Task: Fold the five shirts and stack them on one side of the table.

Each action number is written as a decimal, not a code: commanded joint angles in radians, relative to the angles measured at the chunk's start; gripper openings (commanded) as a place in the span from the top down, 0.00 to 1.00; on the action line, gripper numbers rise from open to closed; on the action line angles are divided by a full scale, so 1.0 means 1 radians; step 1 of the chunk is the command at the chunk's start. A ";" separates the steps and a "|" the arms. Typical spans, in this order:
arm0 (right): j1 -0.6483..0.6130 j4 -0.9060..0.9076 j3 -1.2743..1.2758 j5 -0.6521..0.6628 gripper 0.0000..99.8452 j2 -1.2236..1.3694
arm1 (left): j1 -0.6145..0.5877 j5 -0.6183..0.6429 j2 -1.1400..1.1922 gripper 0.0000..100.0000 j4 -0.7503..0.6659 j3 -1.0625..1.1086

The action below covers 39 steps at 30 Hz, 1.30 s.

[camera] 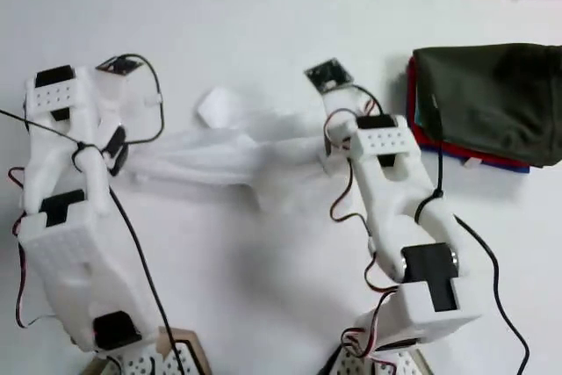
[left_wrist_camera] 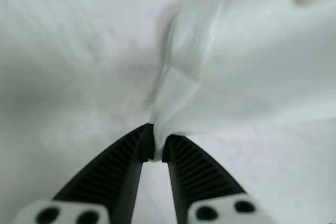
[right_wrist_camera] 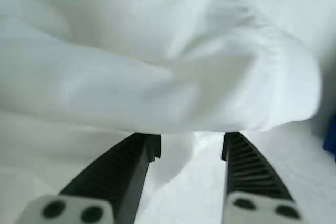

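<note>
Far side of the table (camera: 263,24) is open to you. A white shirt (camera: 219,160) is strung across the middle; the folded stack (camera: 492,103) blocks your right edge.

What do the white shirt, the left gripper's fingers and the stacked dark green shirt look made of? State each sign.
White shirt: thin matte cloth, perhaps cotton; it creases softly and bunches where pinched. Fingers of the left gripper: hard black plastic, seemingly, with ribbed inner faces. Dark green shirt: soft matte fabric, folded with rounded edges; fibre unclear.
</note>
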 commanded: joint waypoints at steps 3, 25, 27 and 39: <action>-0.028 0.165 -0.138 -0.063 0.81 -0.096 | -0.009 0.008 -0.014 0.97 0.002 -0.045; -0.222 0.038 0.474 0.100 0.81 -0.367 | -0.011 0.068 -0.012 0.97 -0.032 -0.045; -0.214 -0.002 0.499 0.077 0.81 -0.367 | -0.011 0.068 -0.008 0.97 -0.034 -0.045; -0.157 -0.074 0.342 -0.032 0.93 -0.102 | -0.012 0.068 -0.005 0.97 -0.034 -0.042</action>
